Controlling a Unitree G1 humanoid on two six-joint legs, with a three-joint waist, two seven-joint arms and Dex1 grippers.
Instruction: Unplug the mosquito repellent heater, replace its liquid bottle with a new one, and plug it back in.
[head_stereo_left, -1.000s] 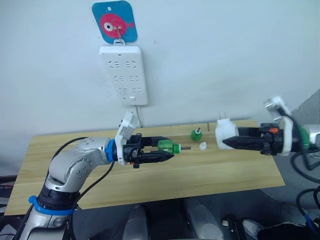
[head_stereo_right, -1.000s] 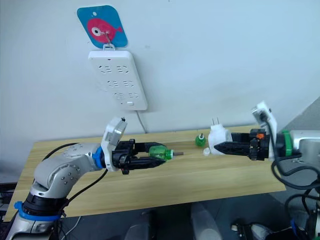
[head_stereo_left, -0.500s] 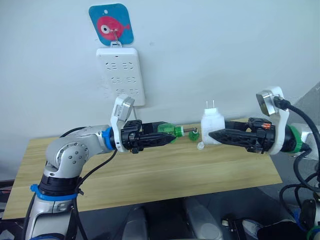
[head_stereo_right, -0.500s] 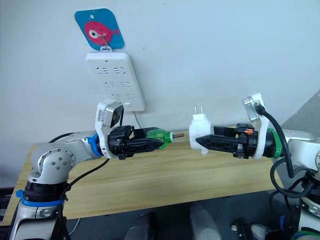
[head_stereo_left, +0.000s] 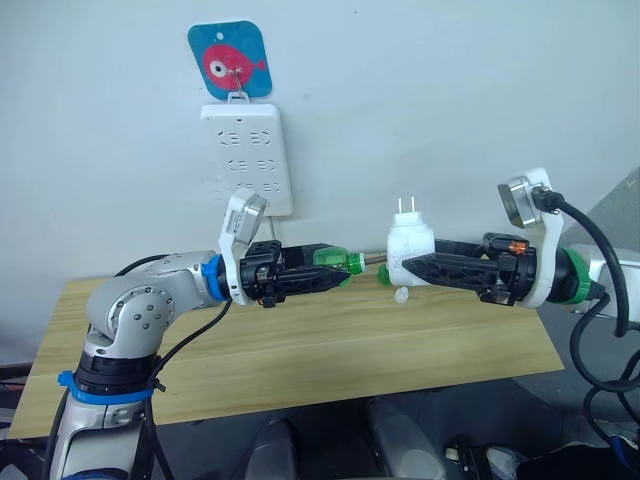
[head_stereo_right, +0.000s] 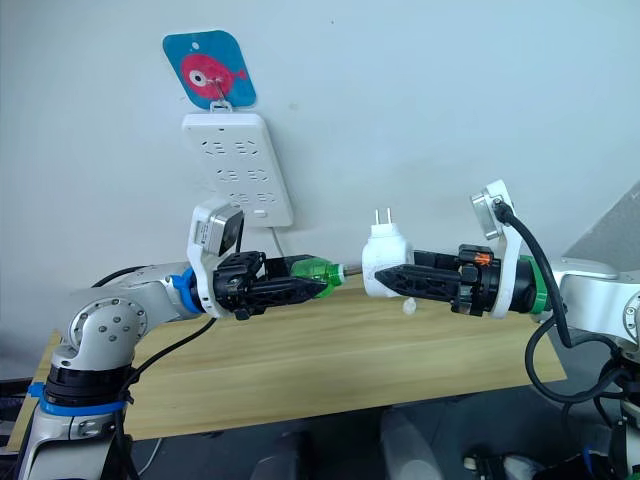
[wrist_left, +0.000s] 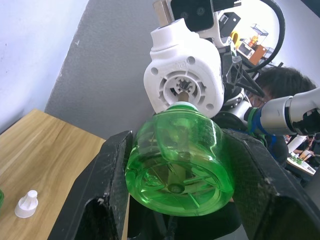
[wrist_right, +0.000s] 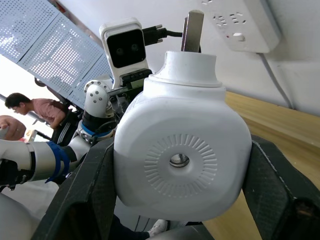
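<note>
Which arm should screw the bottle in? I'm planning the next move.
Left: its hand holds the green bottle, wick already at the socket of the heater, which the right hand holds.

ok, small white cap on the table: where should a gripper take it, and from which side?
Judgement only: take the white cap across its wider base, coming straight down from above. It stands upright on the wooden table, tapering to a narrow tip that would likely slip. Both grippers are occupied now.
</note>
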